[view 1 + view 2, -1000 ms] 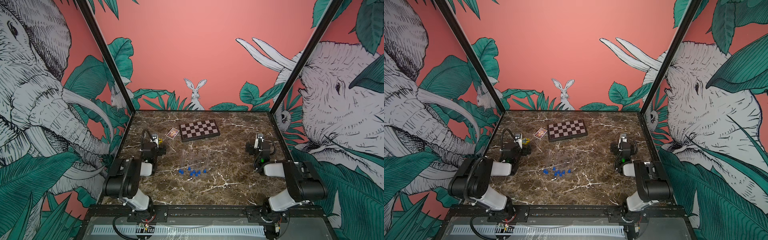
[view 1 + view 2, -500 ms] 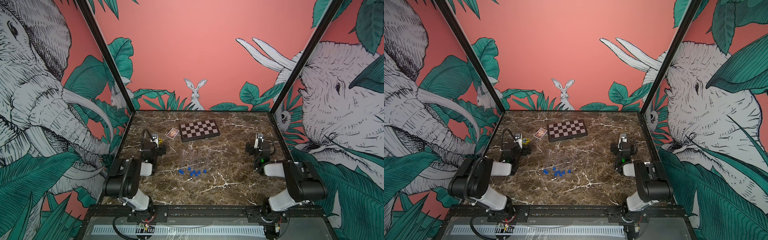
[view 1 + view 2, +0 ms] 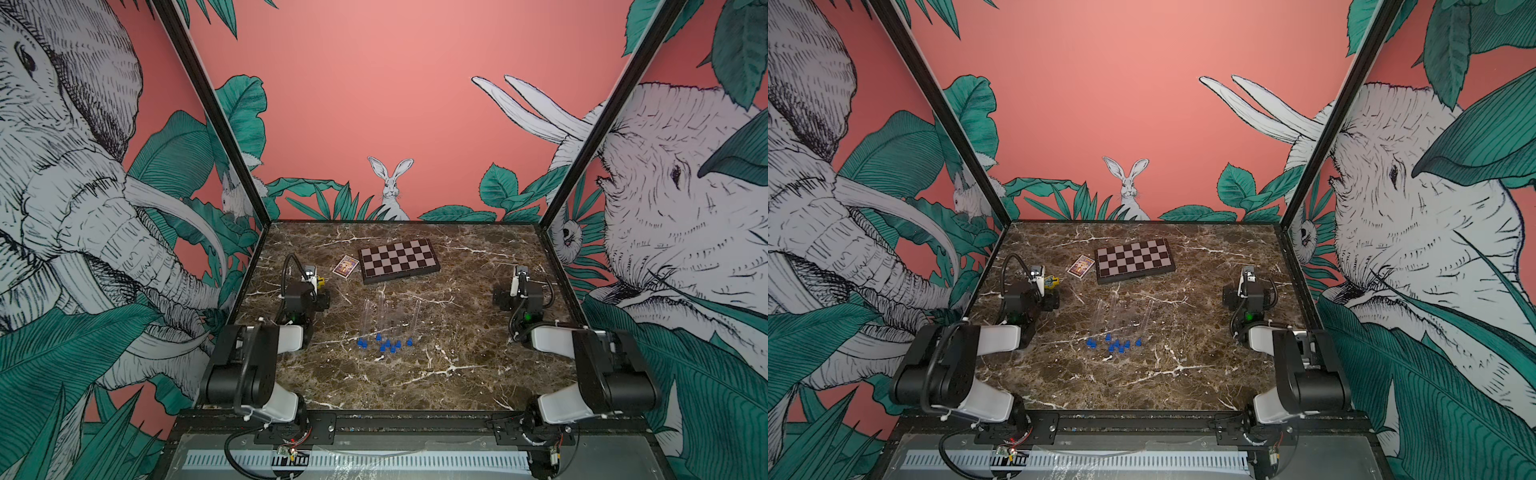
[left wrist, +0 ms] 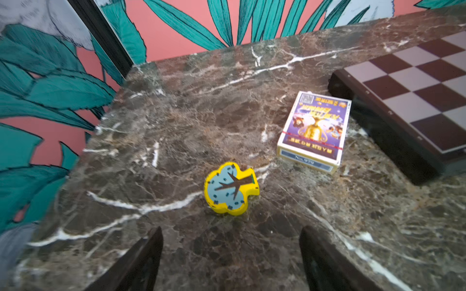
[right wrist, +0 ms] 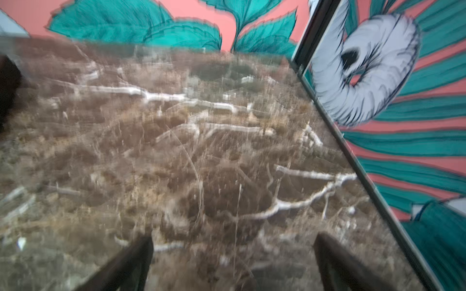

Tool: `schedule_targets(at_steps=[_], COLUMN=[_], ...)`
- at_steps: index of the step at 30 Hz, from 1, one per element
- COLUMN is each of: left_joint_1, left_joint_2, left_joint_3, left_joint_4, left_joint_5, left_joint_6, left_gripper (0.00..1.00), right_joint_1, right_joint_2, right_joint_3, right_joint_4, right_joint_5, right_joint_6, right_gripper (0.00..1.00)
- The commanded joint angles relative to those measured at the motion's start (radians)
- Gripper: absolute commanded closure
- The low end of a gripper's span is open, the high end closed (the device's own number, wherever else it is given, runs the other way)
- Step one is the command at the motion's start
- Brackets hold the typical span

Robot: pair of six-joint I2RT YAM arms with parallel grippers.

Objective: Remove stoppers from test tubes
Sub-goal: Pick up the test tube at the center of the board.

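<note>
Marble tabletop (image 3: pixel 457 374), stoppers (image 3: pixel 386 344) between both tools (image 3: pixel 322 294) (image 3: pixel 501 297)

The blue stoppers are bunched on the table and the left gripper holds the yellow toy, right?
The stoppers are bunched on the table, but the left gripper is open; the left wrist view shows the yellow toy sitting free ahead of it.

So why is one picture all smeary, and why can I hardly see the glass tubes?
Right wrist view: the whole picture is smeared, the table just streaks. Left wrist view: much sharper, the yellow toy and card box are clear. In both top views: sharp, but the tubes are see-through and nearly vanish against the marble; the blue stoppers stand out.
</note>
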Motion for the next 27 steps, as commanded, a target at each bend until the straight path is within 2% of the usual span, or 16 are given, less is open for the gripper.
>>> schedule_targets(at_steps=[1,3,5,7,9,12,16,20,27], left_joint_1=[-0.031,-0.063,-0.089,-0.118,-0.143,-0.15,-0.151,-0.151,-0.151], left_joint_2=[-0.179,-0.221,-0.233,-0.225,-0.227,-0.258,-0.318,-0.36,-0.386], left_joint_3=[0.139,0.228,0.365,0.453,0.5,0.508,0.48,0.463,0.462], left_joint_4=[-0.241,-0.382,-0.639,-0.824,-0.95,-1.079,-1.178,-1.214,-1.229], left_joint_5=[-0.048,-0.101,-0.153,-0.177,-0.19,-0.164,-0.159,-0.157,-0.159], left_joint_6=[-0.057,-0.108,-0.191,-0.207,-0.234,-0.3,-0.337,-0.348,-0.358], left_gripper=[0.2,0.28,0.32,0.36,0.37,0.38,0.38,0.38,0.38], right_joint_1=[0.014,0.063,0.159,0.262,0.366,0.506,0.659,0.754,0.798], right_joint_2=[-0.145,-0.19,-0.188,-0.158,-0.122,-0.044,0.049,0.138,0.336], right_joint_3=[0.195,0.259,0.401,0.517,0.593,0.657,0.681,0.718,0.797], right_joint_4=[-0.321,-0.426,-0.679,-0.875,-1.017,-1.161,-1.196,-1.182,-1.171], right_joint_5=[0.071,0.079,0.143,0.174,0.186,0.121,0.043,0.032,0.01], right_joint_6=[0.16,0.269,0.356,0.42,0.489,0.614,0.762,0.858,0.897], right_gripper=[0.01,0.01,0.01,0.01,0.01,0.01,0.02,0.1,0.25])
